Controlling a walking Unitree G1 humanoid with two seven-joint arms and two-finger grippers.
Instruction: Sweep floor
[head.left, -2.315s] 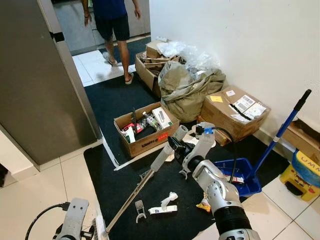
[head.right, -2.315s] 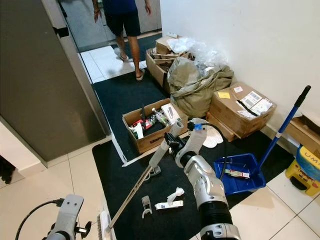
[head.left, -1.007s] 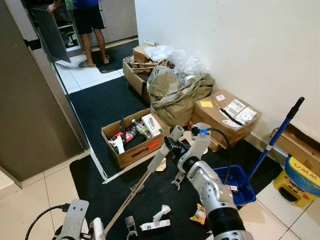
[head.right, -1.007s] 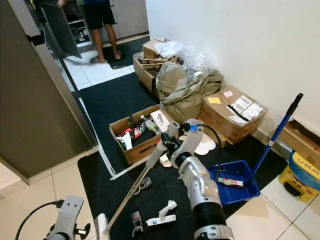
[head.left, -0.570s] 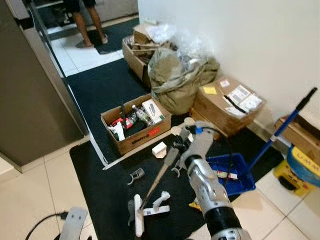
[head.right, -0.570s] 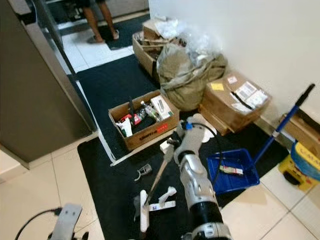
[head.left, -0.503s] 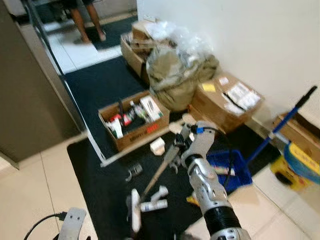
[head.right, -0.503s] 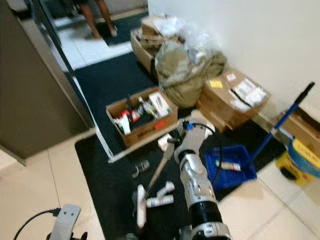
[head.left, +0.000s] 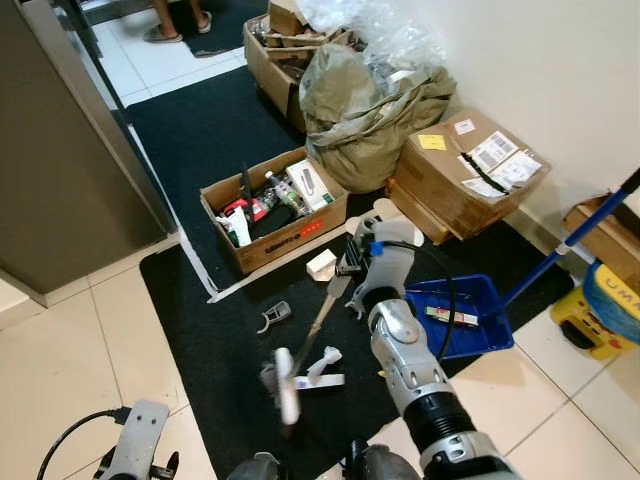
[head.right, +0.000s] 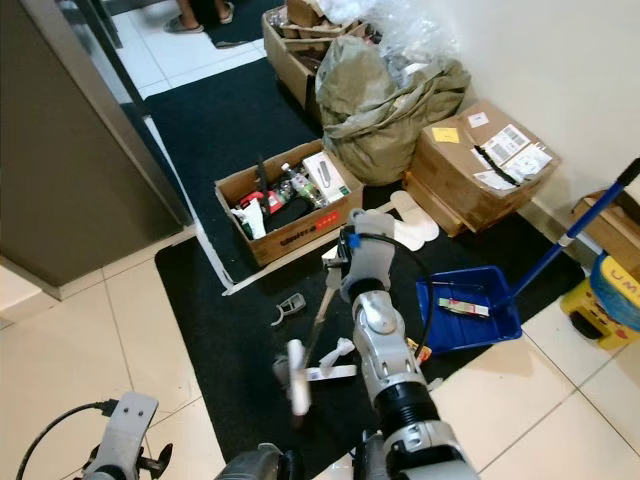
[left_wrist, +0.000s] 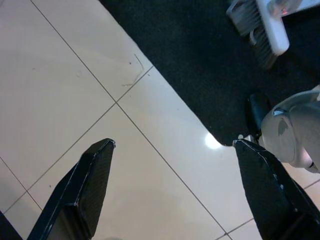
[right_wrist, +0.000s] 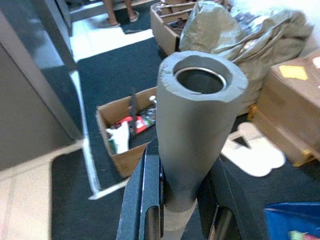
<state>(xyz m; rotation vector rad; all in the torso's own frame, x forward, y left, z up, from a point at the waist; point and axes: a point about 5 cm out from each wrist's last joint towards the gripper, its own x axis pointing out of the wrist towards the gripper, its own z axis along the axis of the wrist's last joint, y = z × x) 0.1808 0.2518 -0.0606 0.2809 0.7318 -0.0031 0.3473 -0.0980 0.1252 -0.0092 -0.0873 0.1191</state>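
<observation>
My right gripper (head.left: 347, 289) is shut on the grey foam grip of a broom handle (right_wrist: 199, 120), with a black finger (right_wrist: 149, 200) on each side of it. The metal handle slants down to the white broom head (head.left: 286, 386) on the black mat (head.left: 210, 300). The head lies against a white plastic piece (head.left: 322, 370). A grey clip (head.left: 272, 317) and a small white box (head.left: 321, 263) lie further up the mat. A blue dustpan (head.left: 457, 316) with a scrap in it sits to the right. My left gripper (left_wrist: 173, 145) hangs open over beige tiles at the mat's edge.
An open cardboard box of bottles (head.left: 270, 215) stands ahead, with a stuffed olive bag (head.left: 370, 105) and taped cartons (head.left: 465, 175) along the wall. A yellow container (head.left: 610, 310) is at the right. A grey door panel (head.left: 70, 150) is on the left. A person's feet (head.left: 175, 25) are in the doorway.
The broom head has swung rightwards across the mat up to the white plastic piece. The camera has tilted down and shifted, and the person has stepped further away.
</observation>
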